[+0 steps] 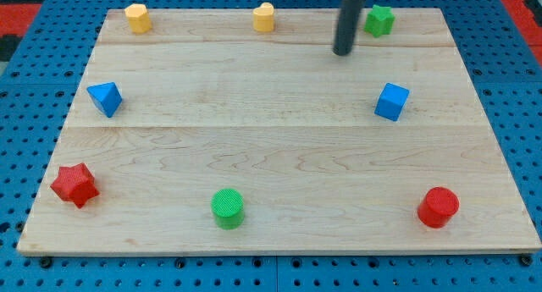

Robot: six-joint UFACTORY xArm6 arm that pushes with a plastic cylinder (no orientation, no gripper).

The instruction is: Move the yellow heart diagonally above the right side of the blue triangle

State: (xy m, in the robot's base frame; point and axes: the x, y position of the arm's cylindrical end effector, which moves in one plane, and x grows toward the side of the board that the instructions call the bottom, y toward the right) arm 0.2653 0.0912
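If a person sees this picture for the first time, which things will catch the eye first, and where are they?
First comes the dark rod from the view's top; my tip rests on the board between the yellow heart and the green star, touching neither. Next are the bright blocks ringing the wooden board: a red star at bottom left, a red cylinder at bottom right, and the blue triangle at the left.

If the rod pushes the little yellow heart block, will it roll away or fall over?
Probably neither. The yellow heart block sits squat and flat on the smooth wooden board, so it likely slides. An off-centre push may spin it. My tip is to its right, not touching.
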